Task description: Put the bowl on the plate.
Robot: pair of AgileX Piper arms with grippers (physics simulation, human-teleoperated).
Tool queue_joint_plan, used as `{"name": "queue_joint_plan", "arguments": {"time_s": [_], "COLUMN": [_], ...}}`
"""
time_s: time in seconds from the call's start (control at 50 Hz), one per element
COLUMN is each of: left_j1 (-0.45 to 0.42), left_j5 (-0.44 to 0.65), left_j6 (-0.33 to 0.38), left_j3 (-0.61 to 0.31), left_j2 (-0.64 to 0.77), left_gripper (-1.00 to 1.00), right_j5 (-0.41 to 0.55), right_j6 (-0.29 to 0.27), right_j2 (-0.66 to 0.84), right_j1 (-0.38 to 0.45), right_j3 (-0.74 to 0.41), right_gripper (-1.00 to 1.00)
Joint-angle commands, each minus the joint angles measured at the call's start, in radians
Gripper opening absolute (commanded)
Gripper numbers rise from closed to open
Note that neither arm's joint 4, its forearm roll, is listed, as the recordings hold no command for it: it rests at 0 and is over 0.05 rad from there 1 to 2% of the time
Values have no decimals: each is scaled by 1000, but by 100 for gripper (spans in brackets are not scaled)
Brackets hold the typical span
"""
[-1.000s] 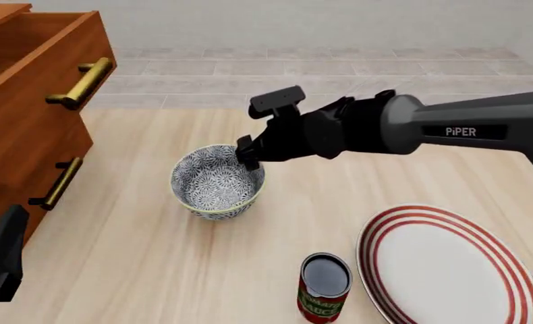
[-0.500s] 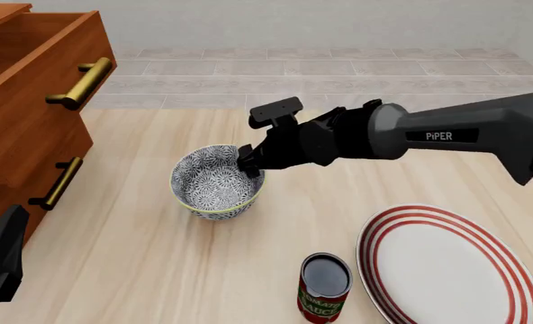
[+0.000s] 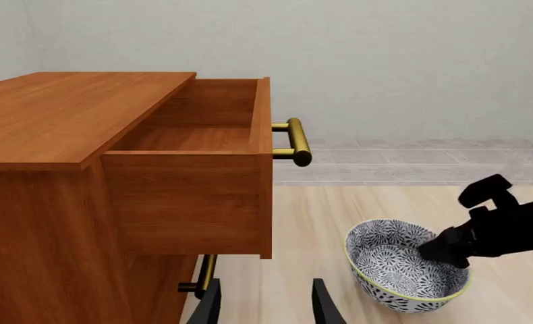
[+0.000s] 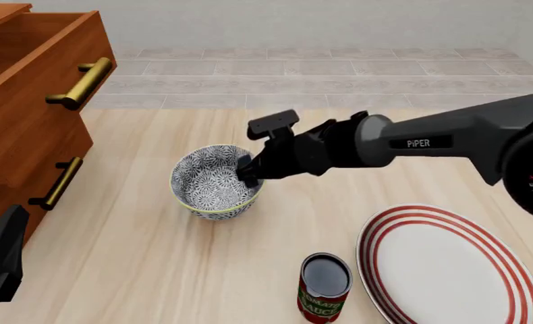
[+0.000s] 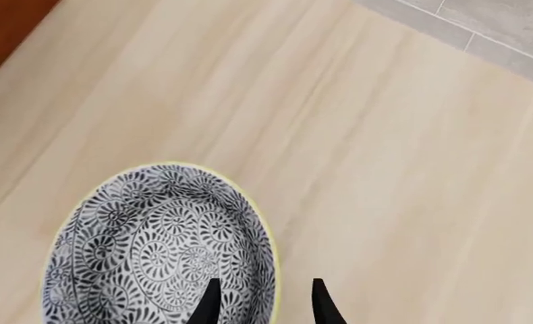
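Note:
The blue-grey floral bowl [image 4: 210, 183] stands upright on the wooden table, left of centre in the front view. My right gripper [image 4: 247, 172] is open at the bowl's right rim. In the right wrist view its two fingertips [image 5: 209, 302] straddle the pale rim, one inside the bowl [image 5: 150, 250] and one outside. The white plate with red rings [image 4: 451, 270] lies flat at the front right, apart from the bowl. My left gripper [image 3: 264, 307] is open and holds nothing. It sits low at the front left beside the cabinet, and its view shows the bowl [image 3: 401, 273].
A wooden cabinet [image 4: 32, 101] with its top drawer pulled out and brass handles [image 4: 82, 82] stands along the left. A red-labelled can [image 4: 324, 283] stands upright between the bowl and the plate, close to the plate's left edge.
The right arm has lowered and shifted slightly, bringing its fingers down over the bowl's right rim. The bowl, plate, can and left arm have not moved.

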Motion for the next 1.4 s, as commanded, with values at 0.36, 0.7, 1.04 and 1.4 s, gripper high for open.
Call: {"name": "queue_joint_plan", "arguments": {"time_s": [0.36,0.7,1.04,1.4], "left_j1": [0,0,0,0], "left_j5": [0,0,0,0], "left_j6": [0,0,0,0], "left_j3": [0,0,0,0], "left_j2": [0,0,0,0], "left_gripper": [100,100,100,100], "right_j5": [3,10,15,38], "right_j6": [14,11,-5,-25], "right_j2": [57,70,52,-5], "right_j1": [7,7,-3,-11], "right_j3": [-37,-53,-57,-76], "right_gripper": [100,100,-100,-100]}}
